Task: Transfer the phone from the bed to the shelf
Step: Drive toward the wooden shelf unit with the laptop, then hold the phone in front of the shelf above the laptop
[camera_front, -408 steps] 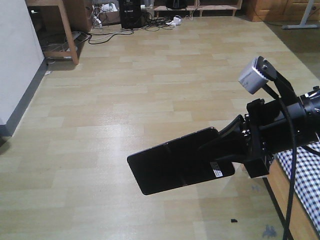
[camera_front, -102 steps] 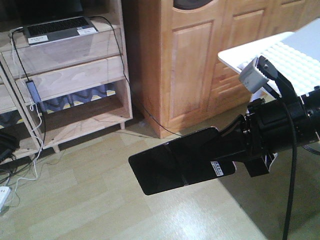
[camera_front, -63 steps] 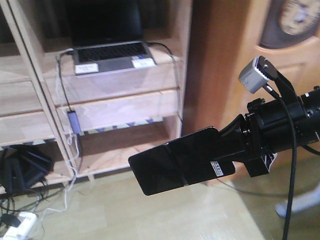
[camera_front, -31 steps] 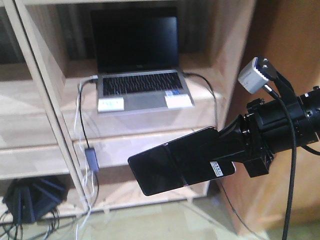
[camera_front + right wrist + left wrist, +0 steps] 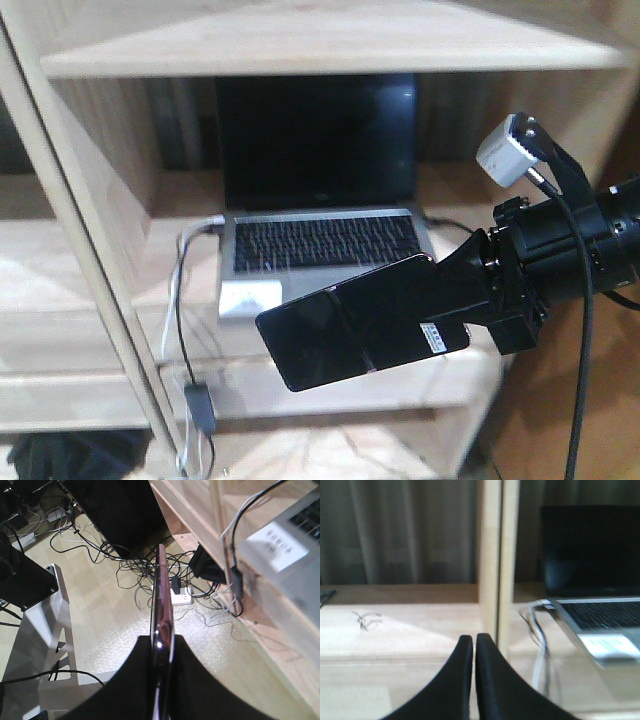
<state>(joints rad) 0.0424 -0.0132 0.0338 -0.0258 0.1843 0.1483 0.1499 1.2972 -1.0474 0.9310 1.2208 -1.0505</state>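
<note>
The phone (image 5: 340, 335), slim, black and glossy with a small white sticker, is held in the air by my right gripper (image 5: 430, 295), which is shut on its right end. It hangs in front of the shelf (image 5: 250, 45), level with the front edge of the board that carries an open grey laptop (image 5: 320, 230). The right wrist view shows the phone (image 5: 161, 595) edge-on between the right gripper's (image 5: 161, 640) fingers, with the shelf (image 5: 200, 515) to its right. My left gripper (image 5: 474, 639) is shut on nothing, facing a shelf upright (image 5: 490, 555). The bed is out of view.
The laptop (image 5: 600, 610) fills most of its compartment, with white and black cables (image 5: 180, 290) hanging off the board's left front. On the floor below lie tangled cables and a power strip (image 5: 180, 595). A white frame (image 5: 45, 630) stands at the left.
The view has closed in on the shelf: the laptop compartment has grown and now fills the frame. The phone stays clamped in the right gripper in the same pose.
</note>
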